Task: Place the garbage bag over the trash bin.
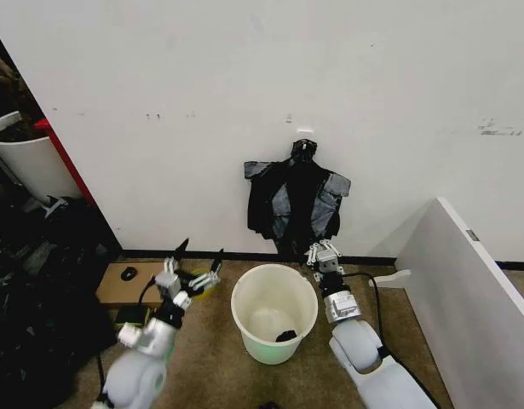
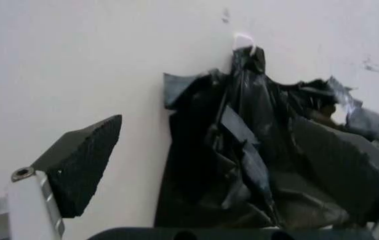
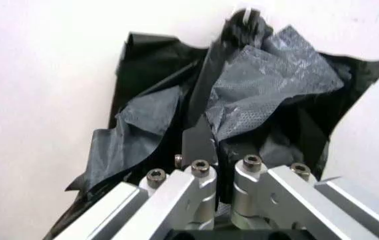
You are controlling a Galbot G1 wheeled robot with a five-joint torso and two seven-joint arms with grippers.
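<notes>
Cream-white plastic marks the trash bin [image 1: 274, 312] in our head view, standing on the floor at lower centre of the frame with a small dark scrap lying in its bottom. Above it, at the middle of the frame, a bundle of black garbage bags [image 1: 297, 200] hangs from a small hook [image 1: 305, 132] on the white wall [image 1: 244, 77]. Our right pincer [image 1: 324, 255] sits just right of the bin's rim, raised to the bundle's lower edge. Our left pincer [image 1: 196, 256] is at lower left of the frame, left of the bin, its two dark fingers spread wide apart and holding nothing. A cardboard box [image 1: 129, 284] lies on the floor at far left, beside that arm.

From our left wrist view, one black textured finger [image 2: 83, 162] stands at lower left of the frame, and the bundle [image 2: 269, 160] hangs from the hook [image 2: 244, 40] against the wall across centre and right.

From our right wrist view, the silver fingers [image 3: 196, 192] rise from the bottom of the frame, drawn close together on a narrow dark strip [image 3: 196, 142] of the hanging plastic. The crinkled bundle [image 3: 269, 95] spreads across the upper centre above them.
</notes>
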